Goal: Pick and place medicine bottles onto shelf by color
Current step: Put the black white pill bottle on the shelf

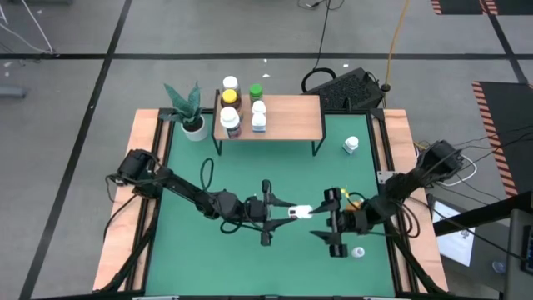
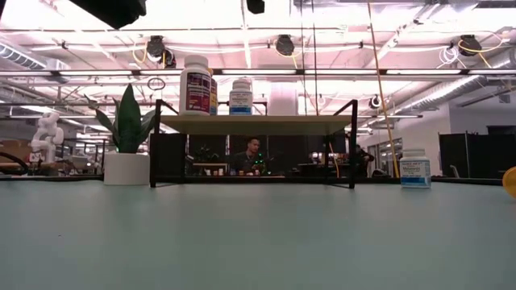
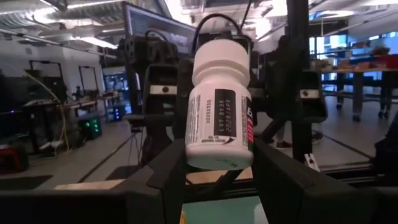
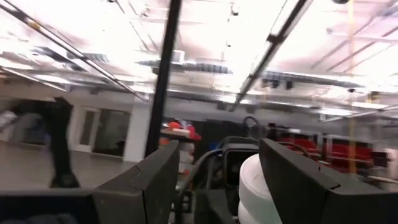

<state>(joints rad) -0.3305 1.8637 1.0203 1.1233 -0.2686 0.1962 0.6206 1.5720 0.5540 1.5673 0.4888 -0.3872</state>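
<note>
Above the middle of the green table my left gripper [image 1: 291, 212] is shut on a white medicine bottle [image 3: 221, 99] with a white cap and black label print. My right gripper [image 1: 321, 218] faces it from the table's right, open. The bottle's cap [image 4: 255, 186] shows ahead between its fingers, and I see no touch. The light-wood shelf [image 1: 291, 117] stands at the far middle, with several bottles [image 1: 231, 112] at its left end: white ones, a yellow-capped amber one, a green-capped one. The grippers are out of the low view. My left gripper pinches the bottle's body near its bottom end [image 3: 217, 163] between its two fingers [image 3: 168, 171]. The fingers come about level from the table's left. The bottle sticks out beyond them, cap toward the right arm, lifted clear of the table.
A lone white bottle [image 1: 351, 146] stands on the table right of the shelf, also seen as the white bottle [image 2: 415, 169] in the low view. A small white bottle [image 1: 358, 252] sits near the front right. A potted plant [image 1: 190, 112] stands left of the shelf.
</note>
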